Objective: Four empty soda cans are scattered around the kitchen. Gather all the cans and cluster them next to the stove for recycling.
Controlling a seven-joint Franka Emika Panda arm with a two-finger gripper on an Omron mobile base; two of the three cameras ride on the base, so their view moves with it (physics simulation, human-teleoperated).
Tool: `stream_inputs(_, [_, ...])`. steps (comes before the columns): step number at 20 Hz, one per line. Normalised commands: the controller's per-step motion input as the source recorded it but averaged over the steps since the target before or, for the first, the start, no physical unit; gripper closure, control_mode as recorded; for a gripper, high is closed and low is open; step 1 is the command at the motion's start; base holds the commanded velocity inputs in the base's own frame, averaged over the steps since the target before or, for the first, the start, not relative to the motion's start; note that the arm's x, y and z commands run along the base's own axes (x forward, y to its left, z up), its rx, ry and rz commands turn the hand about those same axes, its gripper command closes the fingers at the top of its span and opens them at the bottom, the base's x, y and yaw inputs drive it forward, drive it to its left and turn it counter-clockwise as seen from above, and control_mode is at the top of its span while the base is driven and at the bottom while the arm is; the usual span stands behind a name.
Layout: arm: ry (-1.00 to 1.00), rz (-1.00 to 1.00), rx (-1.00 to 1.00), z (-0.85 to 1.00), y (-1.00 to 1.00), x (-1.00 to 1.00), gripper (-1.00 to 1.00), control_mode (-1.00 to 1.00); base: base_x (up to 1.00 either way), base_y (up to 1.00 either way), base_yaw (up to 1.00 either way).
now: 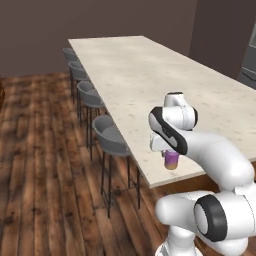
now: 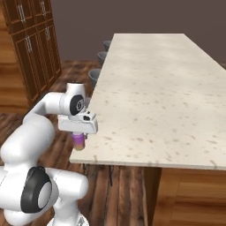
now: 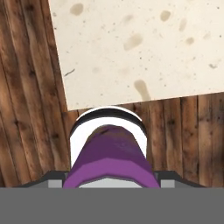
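Hand view gives me the closest look: a purple soda can [image 3: 109,153] sits right up against the camera, its purple body running away from me and a white-and-dark rim beyond it, with wooden floor [image 3: 26,113] underneath and the corner of the pale speckled bench [image 3: 144,48] across the upper part of the picture. I read the gripper [image 3: 109,186] as clamped on this can, though its fingertips are mostly hidden behind the can at the bottom edge.

From the left base view I see the same can [image 1: 171,160], purple above with a pale orange lower band, hanging upright beneath the white hand of the gripper [image 1: 171,156]. It appears level with the near edge of the bench [image 1: 150,75], close to the near corner; I cannot tell whether its base touches the top or hangs just off it. A row of grey stools [image 1: 110,137] stands along the bench's far-left side on the wooden floor [image 1: 40,165].

In the right base view the can [image 2: 79,142] shows under the hand again, with the gripper [image 2: 79,137] around its upper part, just beside the near left corner of the bench [image 2: 154,88]. Here the can looks to sit slightly outside the bench edge, over the floor [image 2: 123,190]. Tall wooden cabinets [image 2: 31,48] stand at the left, and some stool backs [image 2: 99,66] peek past the bench's left edge.
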Motion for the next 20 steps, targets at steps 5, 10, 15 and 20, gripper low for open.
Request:
stream_inputs(5, [0.0, 0.0, 0.0, 0.0, 0.0, 0.0, 1.0, 1.0, -0.14, -0.63, -0.01])
stream_inputs(10, [0.0, 0.0, 0.0, 0.0, 0.0, 0.0, 1.0, 1.0, -0.1, -0.69, 0.0])
stream_inputs(15, [0.0, 0.0, 0.0, 0.0, 0.0, 0.0, 1.0, 1.0, -0.17, -0.71, 0.01])
stream_inputs(20, [0.0, 0.0, 0.0, 0.0, 0.0, 0.0, 1.0, 1.0, -0.13, -0.76, 0.0])
